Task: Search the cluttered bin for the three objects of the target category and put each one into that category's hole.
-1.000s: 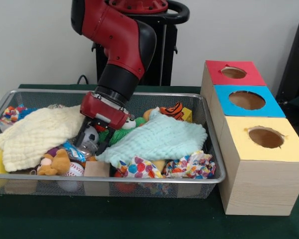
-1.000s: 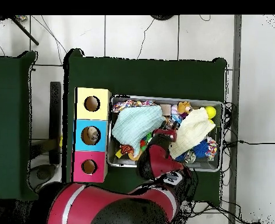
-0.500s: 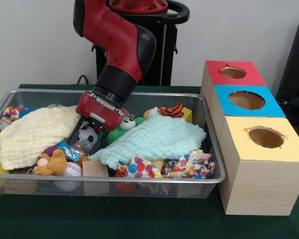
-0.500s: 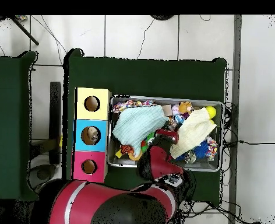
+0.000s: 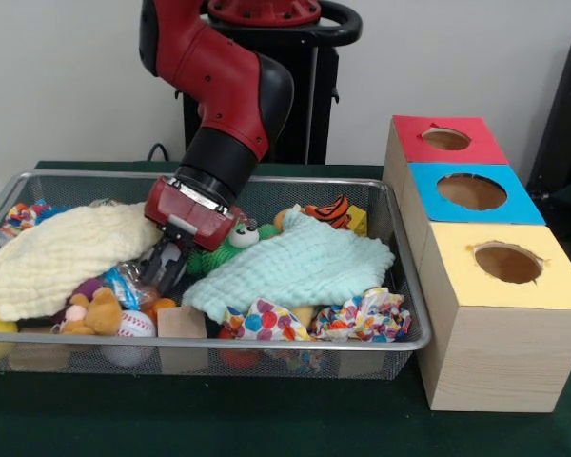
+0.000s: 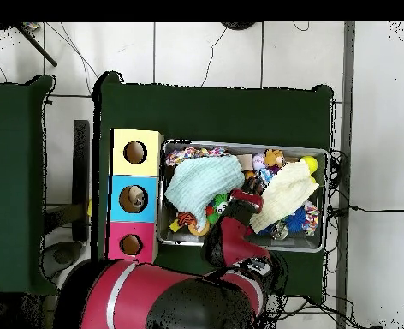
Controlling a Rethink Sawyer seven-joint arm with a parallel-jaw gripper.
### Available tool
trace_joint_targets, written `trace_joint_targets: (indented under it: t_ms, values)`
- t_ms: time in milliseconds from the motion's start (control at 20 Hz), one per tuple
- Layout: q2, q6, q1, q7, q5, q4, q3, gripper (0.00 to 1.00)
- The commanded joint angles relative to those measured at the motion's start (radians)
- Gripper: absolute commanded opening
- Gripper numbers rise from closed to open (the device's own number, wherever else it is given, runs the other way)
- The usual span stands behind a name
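Gripper (image 5: 164,271) sits low in the bin (image 5: 266,341), left of centre in the front view, w/ its dark fingers (image 5: 162,259) down among the clutter between the cream cloth (image 5: 67,252) and the mint cloth (image 5: 300,265). You can't tell from either view how far apart the fingers are, or whether they hold anything (clutter hides the tips). They're just beside an orange ball (image 5: 159,307) and some clear crinkly wrap (image 5: 124,281).

Count for you: 2 cloths, 1 cream and 1 mint; 3 boxes to the bin's right in the front view, red (image 5: 444,141) farthest, blue (image 5: 471,193) in the middle, yellow (image 5: 507,267) nearest, each w/ 1 round hole on top. In the bin you've also got 1 green plush (image 5: 224,249), 1 brown teddy (image 5: 97,314), 1 baseball (image 5: 140,326), 1 wooden block (image 5: 182,322), 1 tiger-striped toy (image 5: 330,210) and 2 colourful patterned bundles (image 5: 264,322) along the near rim.

Bin rests on the green table (image 5: 266,419), touching the boxes' side.
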Motion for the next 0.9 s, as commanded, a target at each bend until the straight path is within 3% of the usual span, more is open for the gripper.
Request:
trace_joint_targets:
  t_ms: [50, 900]
  values:
    - [0.055, -0.023, -0.029, 0.266, 0.073, 0.008, 0.137, 0.00]
    - [0.028, -0.016, -0.020, 0.294, 0.023, 0.032, 0.126, 0.00]
